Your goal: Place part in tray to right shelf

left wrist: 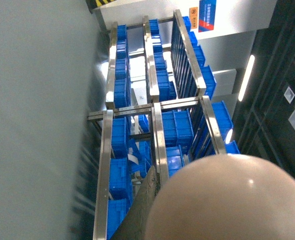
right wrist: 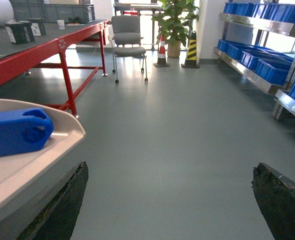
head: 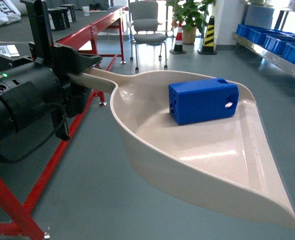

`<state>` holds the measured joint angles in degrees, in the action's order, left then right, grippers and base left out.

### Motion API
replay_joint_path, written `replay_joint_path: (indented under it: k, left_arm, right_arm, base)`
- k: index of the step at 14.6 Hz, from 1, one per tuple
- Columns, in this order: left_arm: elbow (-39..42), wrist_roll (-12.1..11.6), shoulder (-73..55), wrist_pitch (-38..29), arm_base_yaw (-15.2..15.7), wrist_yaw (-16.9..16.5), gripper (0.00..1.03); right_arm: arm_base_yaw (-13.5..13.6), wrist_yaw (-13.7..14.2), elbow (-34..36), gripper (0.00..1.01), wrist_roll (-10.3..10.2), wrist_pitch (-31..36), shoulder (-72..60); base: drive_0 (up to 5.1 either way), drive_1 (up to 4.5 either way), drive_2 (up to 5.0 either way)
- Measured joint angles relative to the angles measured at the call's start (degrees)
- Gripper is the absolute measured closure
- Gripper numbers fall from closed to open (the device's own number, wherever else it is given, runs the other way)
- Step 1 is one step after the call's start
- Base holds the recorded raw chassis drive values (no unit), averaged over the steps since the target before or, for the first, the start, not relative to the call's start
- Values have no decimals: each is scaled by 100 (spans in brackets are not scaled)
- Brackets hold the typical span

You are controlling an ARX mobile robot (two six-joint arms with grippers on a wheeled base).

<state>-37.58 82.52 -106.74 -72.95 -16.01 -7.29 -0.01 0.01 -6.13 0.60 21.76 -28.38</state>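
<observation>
Carrying level, left gripper (head: 79,75) clamps the tray (head: 207,165) handle so the part (head: 203,101) stays put; right gripper (right wrist: 167,200) spread wide, empty.

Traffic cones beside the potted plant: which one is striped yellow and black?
The right cone, nearer the blue crates; the left cone is red and white.

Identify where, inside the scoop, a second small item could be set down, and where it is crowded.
Free: the wide flat floor of the beige plastic dustpan-shaped tray, between the small bright-blue hollow block and the front lip. Crowded: the back, where the block sits near the right wall, and the handle end, gripped by the left gripper.
</observation>
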Motion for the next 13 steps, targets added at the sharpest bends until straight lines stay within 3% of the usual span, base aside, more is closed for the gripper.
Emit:
replay_joint_path:
  k: [6,13]
  left_arm:
    - [0,9,17,-63,0,-2,91]
    - [4,4,17,2,0,-15,91]
  right_arm:
    - [0,0,0,3,-2,13,13]
    - [0,-2,0,3,-2,17,0]
  base:
    - [509,-232,-232]
    - [-4,423,-431]
